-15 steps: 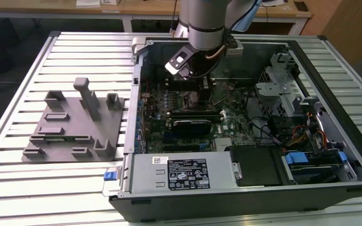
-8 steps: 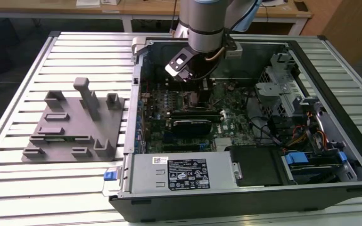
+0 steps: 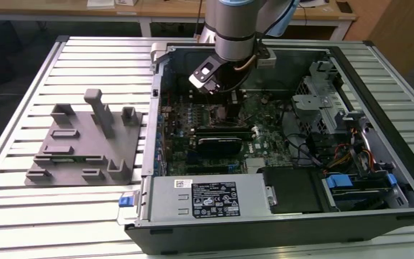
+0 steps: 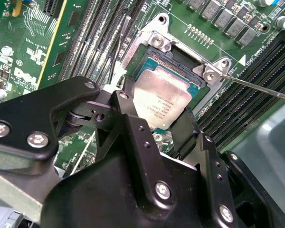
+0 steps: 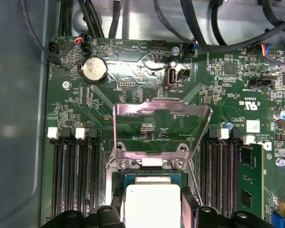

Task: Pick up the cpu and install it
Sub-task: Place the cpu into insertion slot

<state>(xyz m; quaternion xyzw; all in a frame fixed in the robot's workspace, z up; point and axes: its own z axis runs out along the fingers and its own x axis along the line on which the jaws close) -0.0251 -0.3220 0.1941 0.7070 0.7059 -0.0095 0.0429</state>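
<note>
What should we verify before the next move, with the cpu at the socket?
1. ok: load plate is flipped up, off the socket.
2. ok: lever is swung out to the side.
3. ok: pincer is closed on two opposite edges of the cpu.
4. ok: cpu lies inside the socket frame in both wrist views.
5. cannot tell: whether the cpu is fully seated and flat.
6. cannot tell: whether the corner marks line up.
</note>
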